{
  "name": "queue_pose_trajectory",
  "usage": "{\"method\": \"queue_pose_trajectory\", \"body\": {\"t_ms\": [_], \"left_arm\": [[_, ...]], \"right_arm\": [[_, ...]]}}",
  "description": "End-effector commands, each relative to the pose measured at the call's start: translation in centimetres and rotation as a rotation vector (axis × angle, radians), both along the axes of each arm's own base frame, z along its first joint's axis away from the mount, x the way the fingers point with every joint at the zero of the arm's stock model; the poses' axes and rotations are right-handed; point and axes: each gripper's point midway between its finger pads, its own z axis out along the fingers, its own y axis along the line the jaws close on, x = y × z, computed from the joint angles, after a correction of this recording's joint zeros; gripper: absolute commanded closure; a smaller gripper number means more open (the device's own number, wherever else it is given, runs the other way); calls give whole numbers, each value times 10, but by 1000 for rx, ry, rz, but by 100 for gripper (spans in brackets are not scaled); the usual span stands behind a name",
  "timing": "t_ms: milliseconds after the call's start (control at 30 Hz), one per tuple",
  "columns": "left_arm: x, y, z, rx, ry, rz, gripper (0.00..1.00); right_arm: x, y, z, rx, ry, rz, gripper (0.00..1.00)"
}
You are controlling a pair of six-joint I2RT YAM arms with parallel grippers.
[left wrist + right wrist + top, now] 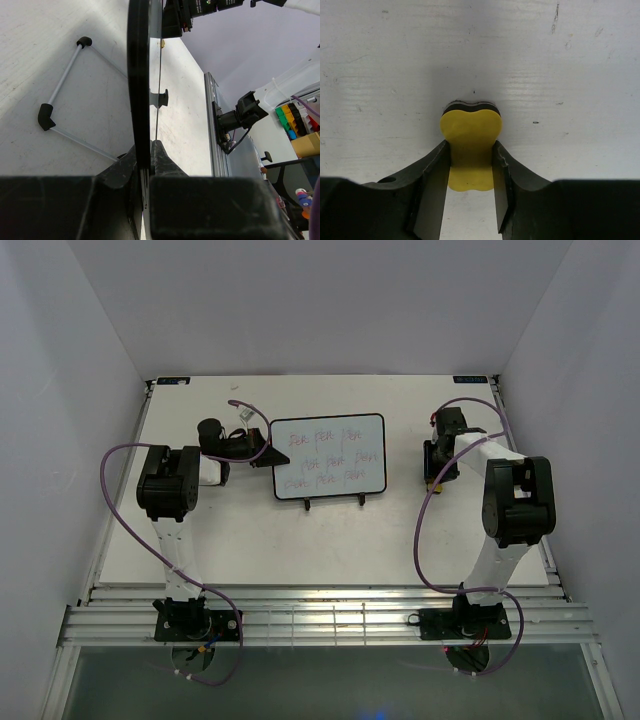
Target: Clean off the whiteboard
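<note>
The whiteboard (330,457) lies nearly flat above the middle of the table (400,535), red writing (318,476) across it, its left edge pinched between the jaws of the left gripper (262,447). The right gripper (471,150) has its jaws clamped on the yellow eraser (471,131), low off the board's right side — best carried over, laid flat on the writing and pressed lightly, so the board doesn't tip.

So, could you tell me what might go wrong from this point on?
The left gripper pinches only the whiteboard's thin frame edge, so wiping pressure could twist the board or tip it on its wire stand. The right gripper holds the yellow eraser by its narrow waist; rubbing might work it loose. The red writing spans the board, so strokes near the left gripper risk a collision.
</note>
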Motion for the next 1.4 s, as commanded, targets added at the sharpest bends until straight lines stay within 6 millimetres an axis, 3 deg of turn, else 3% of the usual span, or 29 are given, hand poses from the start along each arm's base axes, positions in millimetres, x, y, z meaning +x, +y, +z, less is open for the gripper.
{"method": "queue_pose_trajectory", "body": {"t_ms": [0, 133, 233, 267, 333, 367, 400, 567, 667, 700, 767, 867, 900, 1067, 1367], "left_arm": [[9, 5, 8, 10, -40, 41, 100], [10, 5, 7, 11, -40, 44, 100], [10, 5, 6, 11, -40, 45, 100], [11, 5, 7, 11, -42, 45, 100], [10, 5, 6, 12, -39, 44, 100], [10, 5, 5, 12, -36, 47, 100], [10, 5, 6, 12, -39, 47, 100], [9, 5, 6, 13, -40, 47, 100], [9, 5, 6, 13, -36, 47, 100], [8, 5, 5, 13, -33, 44, 100], [8, 5, 5, 12, -31, 41, 100], [6, 4, 6, 10, -37, 32, 100], [5, 3, 7, 10, -39, 28, 100], [2, 1, 10, 8, -46, 18, 100], [1, 0, 12, 7, -56, 15, 100]], "right_arm": [[11, 7, 28, 28, -75, 14, 64], [12, 32, 68, 33, -171, 64, 64], [16, 77, 106, 34, -292, 166, 64], [12, 108, 116, 24, -331, 246, 64], [19, 145, 141, 27, -439, 322, 65], [11, 178, 147, 31, -471, 405, 65], [13, 197, 160, 44, -513, 440, 64], [9, 293, 171, -21, -640, 617, 65], [19, 327, 170, -46, -675, 650, 65], [22, 335, 159, -51, -659, 661, 65], [27, 350, 167, -30, -684, 662, 65], [36, 363, 160, -26, -701, 674, 65], [39, 366, 149, -42, -687, 683, 65], [50, 376, 138, -61, -669, 689, 65], [26, 374, 111, -30, -590, 668, 66]]}}
